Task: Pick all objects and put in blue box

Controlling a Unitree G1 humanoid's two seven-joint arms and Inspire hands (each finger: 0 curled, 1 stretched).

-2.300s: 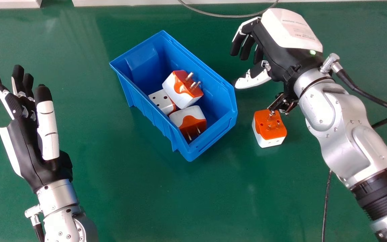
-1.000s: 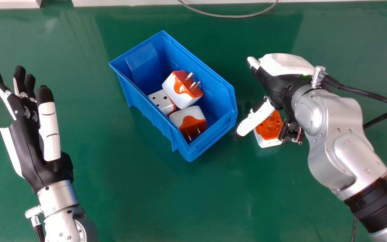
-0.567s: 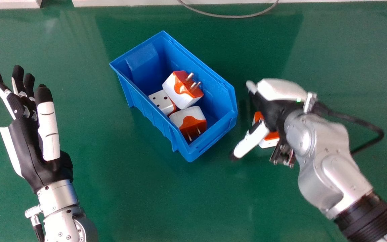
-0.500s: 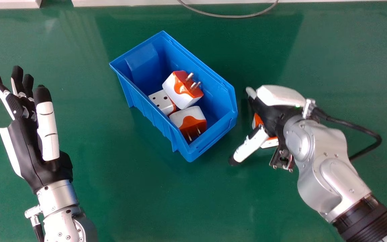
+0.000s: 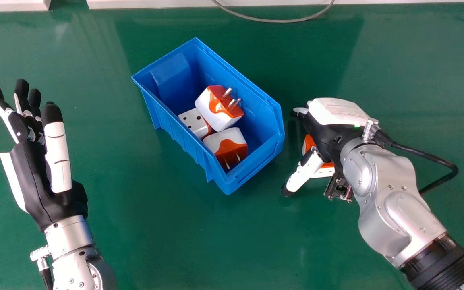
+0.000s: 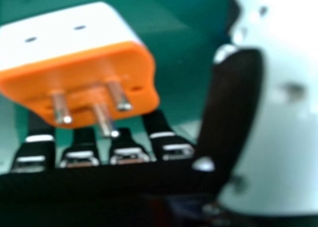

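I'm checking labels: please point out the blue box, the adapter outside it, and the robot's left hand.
Blue box (image 5: 175, 135): head view, outer side wall.
Adapter outside the box (image 6: 79, 75): right hand view, orange pin face.
Left hand (image 5: 34, 181): head view, black body.

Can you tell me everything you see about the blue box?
The blue box looks like smooth plastic, with an open top and ribs along one outer wall. It stands upright, turned at a slant, on the green table. Three white and orange plugs lie bunched inside. It sits between the left hand and right hand, and neither touches it.
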